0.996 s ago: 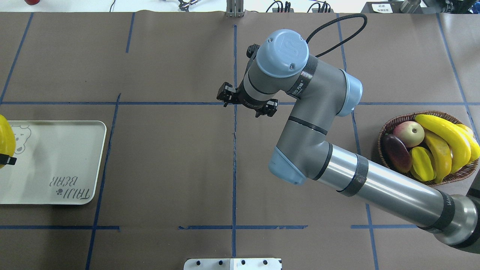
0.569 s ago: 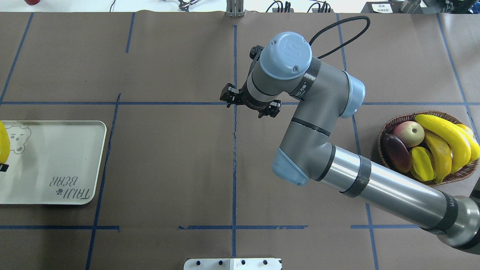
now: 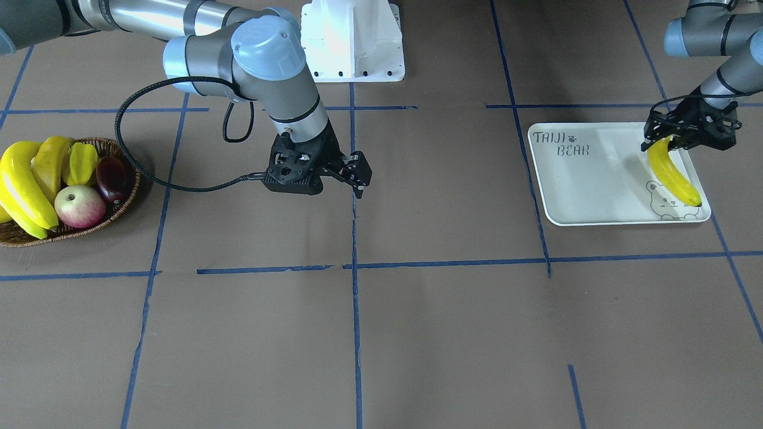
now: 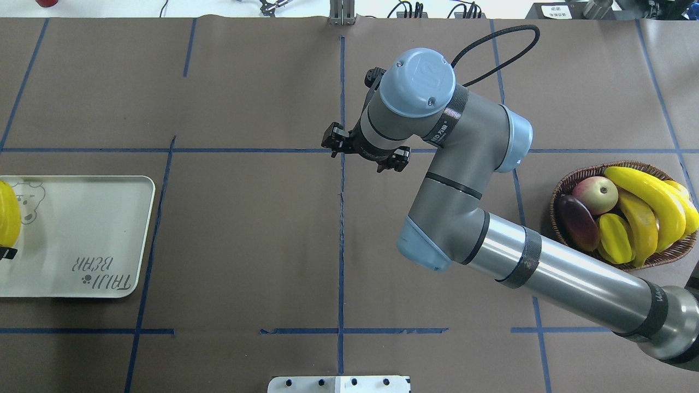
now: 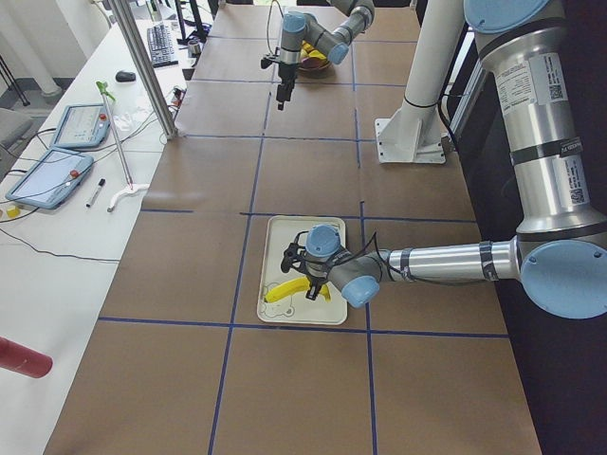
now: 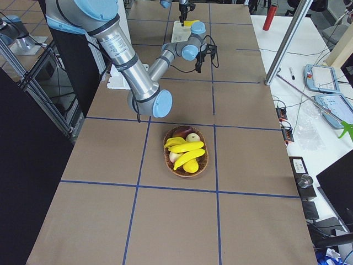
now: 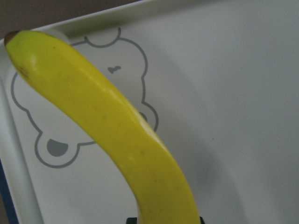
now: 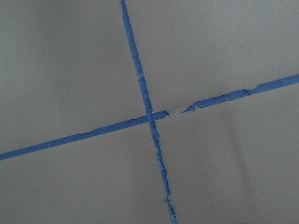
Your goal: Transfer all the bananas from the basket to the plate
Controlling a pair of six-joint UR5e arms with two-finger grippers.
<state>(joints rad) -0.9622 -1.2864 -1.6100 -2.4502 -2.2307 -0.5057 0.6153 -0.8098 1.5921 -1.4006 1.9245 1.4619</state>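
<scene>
My left gripper [image 3: 685,136] is shut on one end of a banana [image 3: 672,173] and holds it slanting down over the bear corner of the cream plate [image 3: 590,185]. The left wrist view shows this banana [image 7: 117,140] just above the bear drawing on the plate [image 7: 233,93]; I cannot tell whether the tip touches. Three more bananas [image 4: 650,196] lie in the wicker basket [image 4: 565,180] at the right edge of the table. My right gripper [image 3: 356,173] hangs open and empty over the middle of the table, far from both basket and plate.
The basket also holds an apple [image 4: 595,194], a dark purple fruit [image 4: 576,221] and a star fruit [image 4: 614,237]. Blue tape lines [image 8: 145,102] cross the brown table under the right gripper. The robot's white base [image 3: 351,42] stands at the near edge.
The right arm has stayed almost still over the table's middle. The left gripper has shifted the banana slightly at the plate's outer edge.
</scene>
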